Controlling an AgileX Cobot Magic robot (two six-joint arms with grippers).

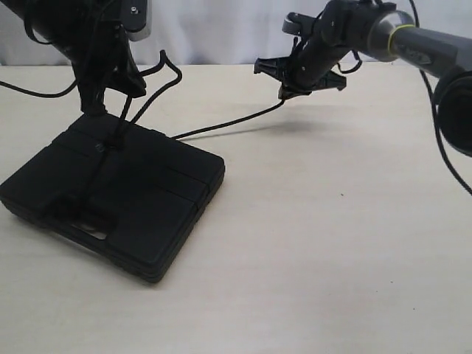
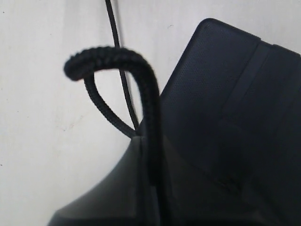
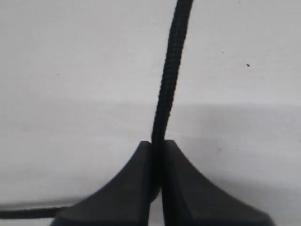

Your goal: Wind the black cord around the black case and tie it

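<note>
Two grippers, one black cord (image 1: 228, 123).
Your wrist views show left gripper (image 2: 148, 155) and right gripper (image 3: 157, 148) jaws pinching it; the exterior and left wrist views show it crossing the black case (image 1: 162, 214).

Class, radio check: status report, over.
Left end effector shut on cord over case. Right end effector shut on cord, above table. Cord runs across case. No obstacle seen.

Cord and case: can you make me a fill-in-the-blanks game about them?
1. The cord and the case are both ____ in colour.
2. The right end effector is ____ on the cord.
3. Counting the left end effector, ____ end effectors grip the cord.
Missing words: black, shut, two.
</note>
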